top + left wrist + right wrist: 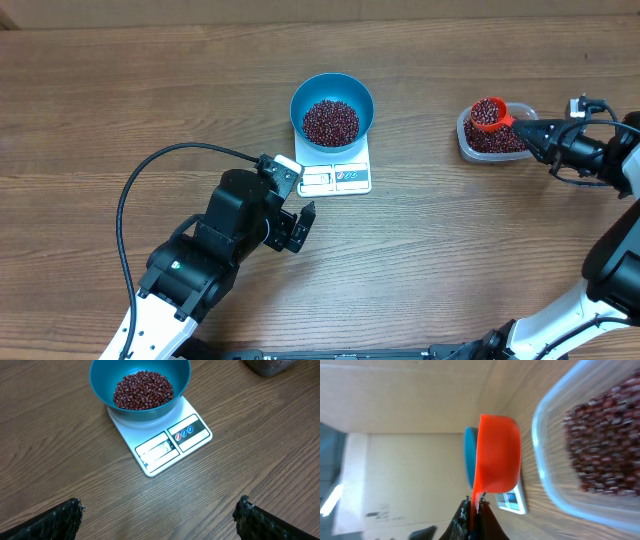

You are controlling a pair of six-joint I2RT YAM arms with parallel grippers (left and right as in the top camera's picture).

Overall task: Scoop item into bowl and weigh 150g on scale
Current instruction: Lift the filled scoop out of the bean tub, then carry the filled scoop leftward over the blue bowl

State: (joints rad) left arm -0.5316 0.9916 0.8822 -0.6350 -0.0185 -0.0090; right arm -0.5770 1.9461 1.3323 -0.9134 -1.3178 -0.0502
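My right claw (522, 127) is clamped on the loaded red scoop (497, 104), held over the clear tub (463, 140). My left claw (159, 515) gapes wide, empty, near the scale (335, 179). The blue bowl (300, 95) sits on it, beans (331, 121) heaped inside.

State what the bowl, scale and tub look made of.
The bowl: likely plastic, smooth bright blue, soft sheen on the inner wall. The scale: probably white plastic, glossy flat top with printed buttons. The tub: clear plastic by its look; beans show through its wall.
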